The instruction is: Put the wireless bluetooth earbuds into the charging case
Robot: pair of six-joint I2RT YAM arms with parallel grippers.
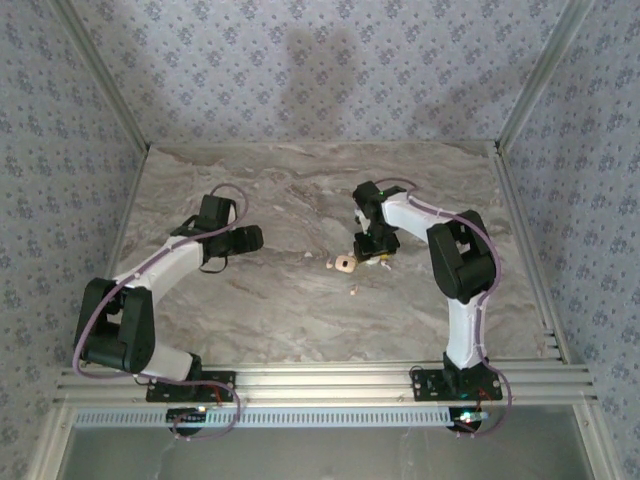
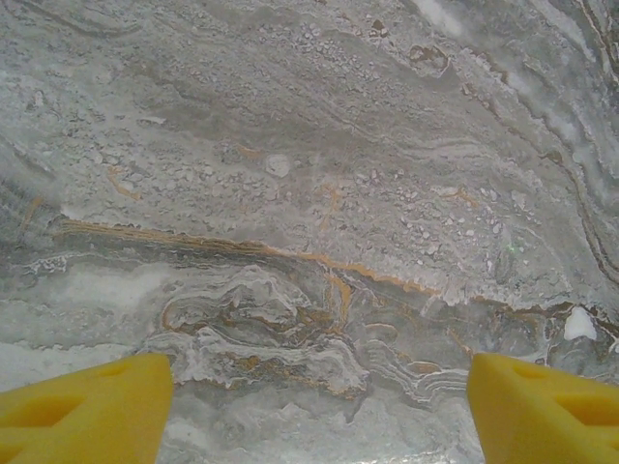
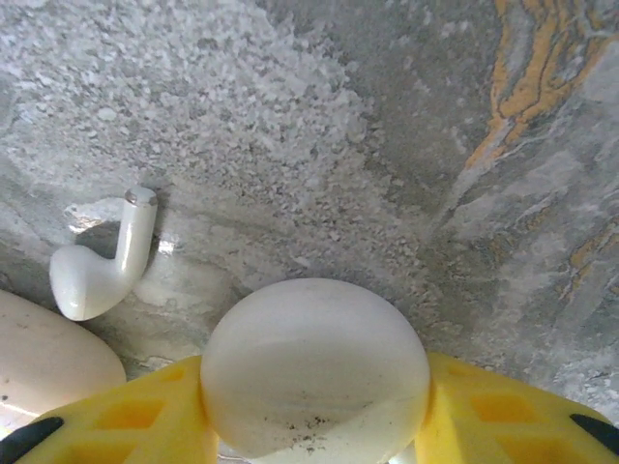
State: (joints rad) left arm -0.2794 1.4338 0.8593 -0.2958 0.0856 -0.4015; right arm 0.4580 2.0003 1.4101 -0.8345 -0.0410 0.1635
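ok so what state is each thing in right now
left gripper: open, empty, above the table
right gripper: closing on a white rounded piece
charging case: resting on the table, domed side up
earbud: lying loose on the table, not inserted

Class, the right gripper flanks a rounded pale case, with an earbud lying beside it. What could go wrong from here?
1. The case is smooth and rounded, and the right gripper flanks it from two sides only: squeezed, it may pop out.
2. The earbud lies close by on the table; a slipping case could knock it away.
3. The left gripper hovers open over bare table, probably too far off to steady anything.
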